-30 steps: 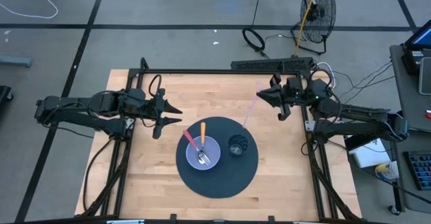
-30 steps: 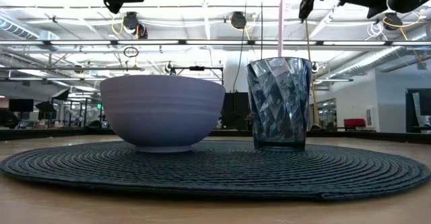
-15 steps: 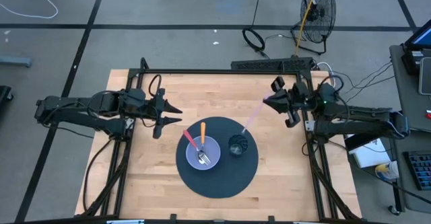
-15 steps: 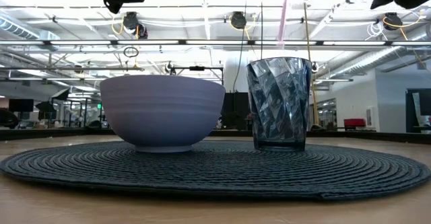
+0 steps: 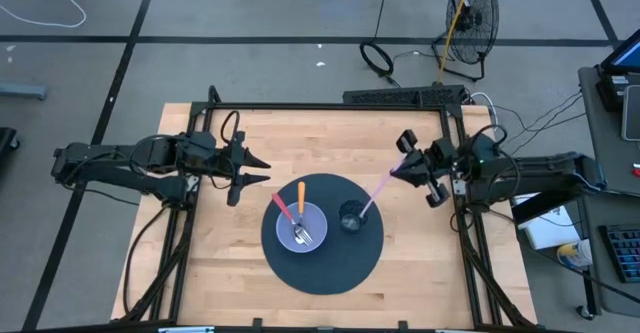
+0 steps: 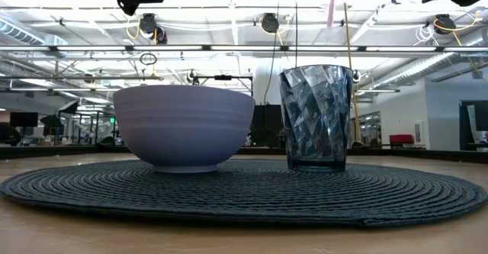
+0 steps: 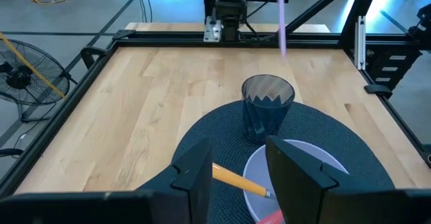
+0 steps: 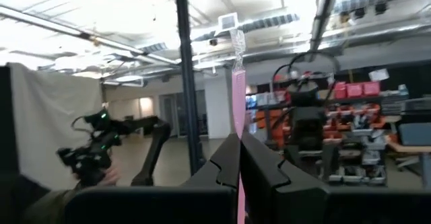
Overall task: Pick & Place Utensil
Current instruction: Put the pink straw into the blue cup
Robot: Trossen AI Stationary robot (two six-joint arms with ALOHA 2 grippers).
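Note:
A dark round placemat (image 5: 322, 258) carries a lavender bowl (image 5: 302, 227) and a dark blue ribbed glass (image 5: 350, 217). An orange-handled utensil (image 5: 300, 195) and a red one (image 5: 281, 206) rest in the bowl. My right gripper (image 5: 399, 169) is shut on a long pink utensil (image 5: 378, 189). The utensil's free end (image 5: 363, 212) hangs by the glass's right rim, above it. In the low view only a short piece of the pink utensil (image 6: 333, 2) shows, high over the glass (image 6: 316, 117). My left gripper (image 5: 250, 169) waits open, left of the mat. My right gripper pinches the pink utensil's upper end (image 8: 237, 126) between its two fingers (image 8: 259, 167), which come from the table's right. The utensil runs on along the line of the fingers. It is lifted clear and slants down toward the glass.
Bare wooden table (image 5: 280, 133) lies around the mat, bounded by a black frame (image 5: 330, 106). In the left wrist view the glass (image 7: 267, 106) stands past the bowl's rim (image 7: 300, 158), with the pink utensil (image 7: 281, 15) above it. A fan (image 5: 470, 8) stands on the floor beyond.
My right gripper has moved toward the table's near edge and the mat and has turned, staying shut on the pink utensil. The utensil's free end has swung from the bare wood beyond the mat to the glass's right rim. The left arm has kept still.

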